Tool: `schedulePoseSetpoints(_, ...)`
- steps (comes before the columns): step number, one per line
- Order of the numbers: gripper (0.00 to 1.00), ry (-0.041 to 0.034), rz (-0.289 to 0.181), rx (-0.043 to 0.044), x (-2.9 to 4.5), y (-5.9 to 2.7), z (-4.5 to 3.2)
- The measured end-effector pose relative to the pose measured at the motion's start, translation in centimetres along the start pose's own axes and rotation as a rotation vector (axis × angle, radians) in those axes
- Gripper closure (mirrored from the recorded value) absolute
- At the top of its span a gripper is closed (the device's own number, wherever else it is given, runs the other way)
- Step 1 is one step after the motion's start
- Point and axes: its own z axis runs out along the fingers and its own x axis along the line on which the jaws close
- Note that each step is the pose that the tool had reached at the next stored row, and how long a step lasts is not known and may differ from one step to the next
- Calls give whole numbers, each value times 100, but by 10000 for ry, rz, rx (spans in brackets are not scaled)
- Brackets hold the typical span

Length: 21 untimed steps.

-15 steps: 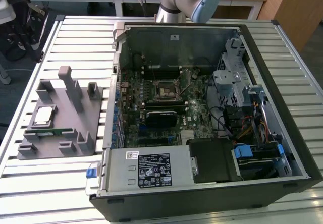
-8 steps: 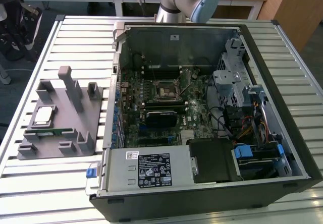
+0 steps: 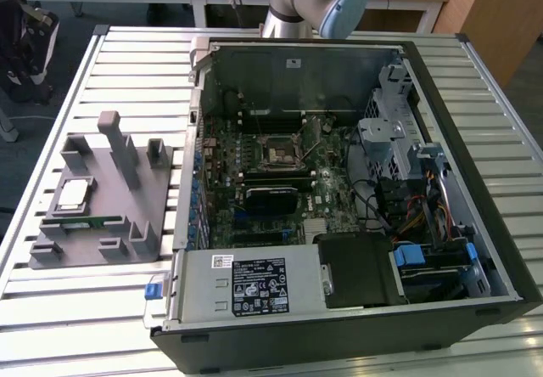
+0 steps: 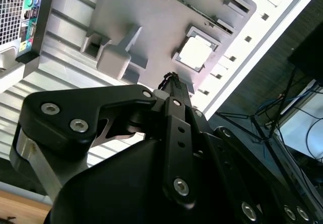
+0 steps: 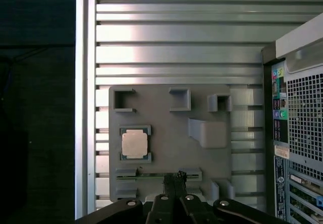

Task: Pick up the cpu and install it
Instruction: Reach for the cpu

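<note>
Tool: your black two-fingered tool (image 5: 174,175) hangs over the fixture's edge, fingertips closed together, empty.
Cpu: you see the small square silvery-grey cpu (image 5: 135,143) flat in its recess, apart from the tool.
Fixture: grey moulded fixture (image 5: 171,128) on the slatted metal surface (image 5: 171,52), beside the open computer case (image 3: 339,182).

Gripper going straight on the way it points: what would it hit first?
The gripper would probably meet the grey fixture, near its green memory stick, not the cpu; depth is unclear.
</note>
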Motion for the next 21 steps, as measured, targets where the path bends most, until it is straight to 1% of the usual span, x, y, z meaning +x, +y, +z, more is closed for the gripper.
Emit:
schedulePoseSetpoints(13,89,1,0,0,205,-5,-3)
schedulePoseSetpoints(21,89,0,0,0,313,-8,-4)
